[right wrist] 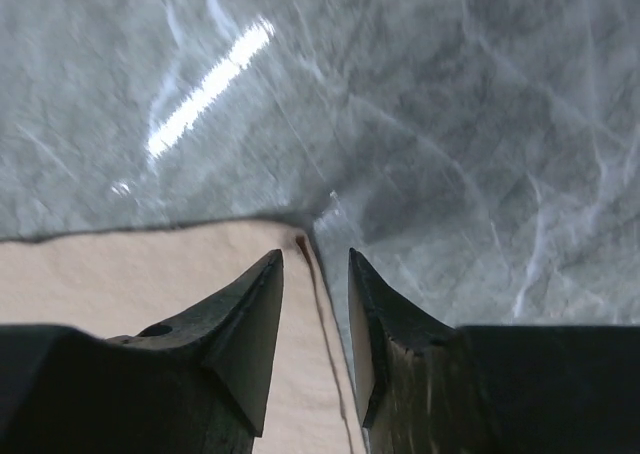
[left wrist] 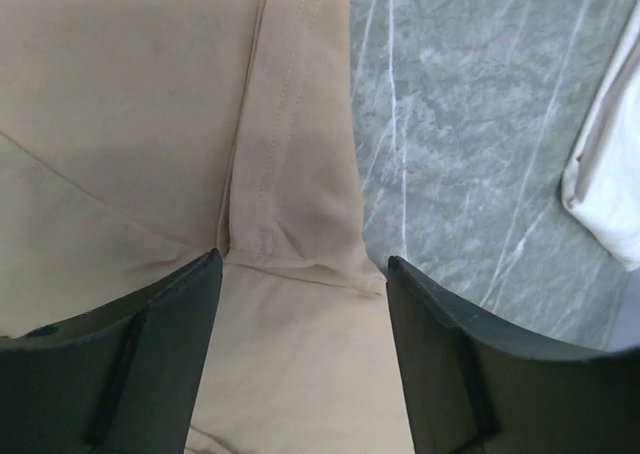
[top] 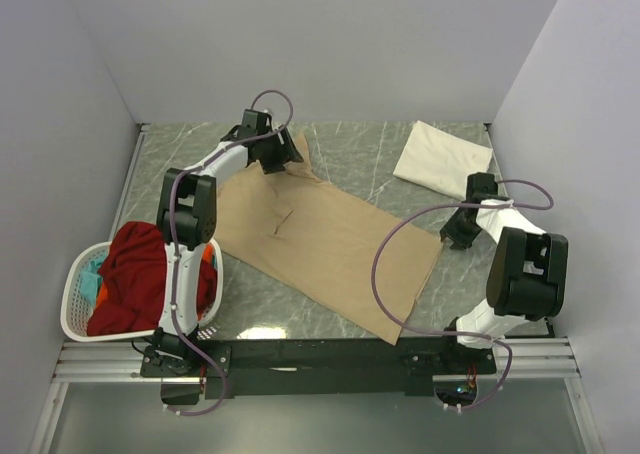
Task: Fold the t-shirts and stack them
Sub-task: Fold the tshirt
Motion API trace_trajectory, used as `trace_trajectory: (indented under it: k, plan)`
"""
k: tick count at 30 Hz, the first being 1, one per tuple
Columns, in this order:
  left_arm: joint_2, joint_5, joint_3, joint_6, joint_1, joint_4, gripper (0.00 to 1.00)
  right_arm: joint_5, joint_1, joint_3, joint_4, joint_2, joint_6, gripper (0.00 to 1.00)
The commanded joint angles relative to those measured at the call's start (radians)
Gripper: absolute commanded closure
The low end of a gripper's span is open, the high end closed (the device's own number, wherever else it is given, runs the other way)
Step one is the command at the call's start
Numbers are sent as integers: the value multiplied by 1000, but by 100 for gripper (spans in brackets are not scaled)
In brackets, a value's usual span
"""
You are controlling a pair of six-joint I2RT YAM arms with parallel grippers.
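Top external shows you the tan t-shirt (top: 330, 242) spread flat on the table (top: 370, 164), so each arm reaches an opposite corner. Your left gripper (left wrist: 300, 264) stands wide over the sleeve seam (left wrist: 270, 174); your right gripper (right wrist: 315, 259), narrowly parted, straddles the hem corner (right wrist: 298, 236), neither pinching yet.

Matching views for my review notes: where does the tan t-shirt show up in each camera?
Top external: tan t-shirt spread flat, mid-picture.
Left wrist: it fills the left half, a stitched seam running up the centre.
Right wrist: its corner, lower left.
Shared landmark: grey marbled table beside the cloth's edge.
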Motion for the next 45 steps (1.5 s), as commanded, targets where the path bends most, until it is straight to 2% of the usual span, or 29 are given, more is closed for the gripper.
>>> trace_trajectory:
  k: [1, 9, 16, 25, 32, 45]
  plan:
    - [2, -46, 48, -1, -6, -16, 29, 8, -14, 52, 62, 26, -27, 60]
    - [2, -143, 44, 12, -9, -77, 31, -38, -18, 61, 82, 82, -35, 66]
    - [4, -152, 30, 22, -26, -93, 31, -46, -18, 49, 76, 90, -27, 72]
    - [13, -180, 27, 19, -36, -108, 38, -56, -18, 28, 65, 73, -30, 89]
    - [34, -143, 41, 1, -41, -61, 46, -69, -18, 26, 67, 75, -35, 90]
    - [80, -94, 73, -33, -41, 2, 54, -90, -18, 23, 70, 89, -38, 91]
